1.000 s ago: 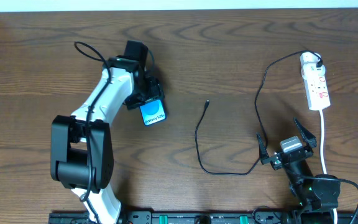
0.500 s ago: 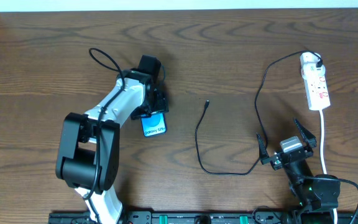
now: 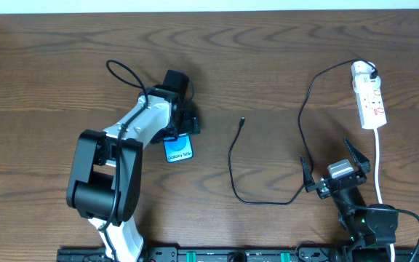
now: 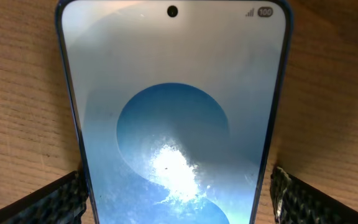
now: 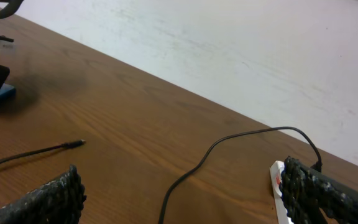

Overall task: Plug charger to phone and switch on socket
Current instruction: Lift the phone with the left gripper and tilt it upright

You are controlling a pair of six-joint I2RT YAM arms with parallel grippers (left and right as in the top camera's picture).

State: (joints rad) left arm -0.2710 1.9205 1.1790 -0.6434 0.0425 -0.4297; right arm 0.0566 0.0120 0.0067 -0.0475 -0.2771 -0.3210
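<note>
L tool [image 3: 181, 134] open around phone [image 3: 179, 151]; R tool [image 3: 331, 165] open

1. The whole table [image 3: 282, 65] is seen straight down from high above in the overhead view.
2. The phone [image 4: 173, 124] is viewed from very near, facing down, in the left wrist view; the frame is filled by it.
3. The table is looked across from low, toward the far left, in the right wrist view.
4. The phone is shared by the overhead and left wrist views; the charger [image 5: 229, 140] and socket [image 5: 278, 193] are shared by the overhead and right wrist views.
</note>
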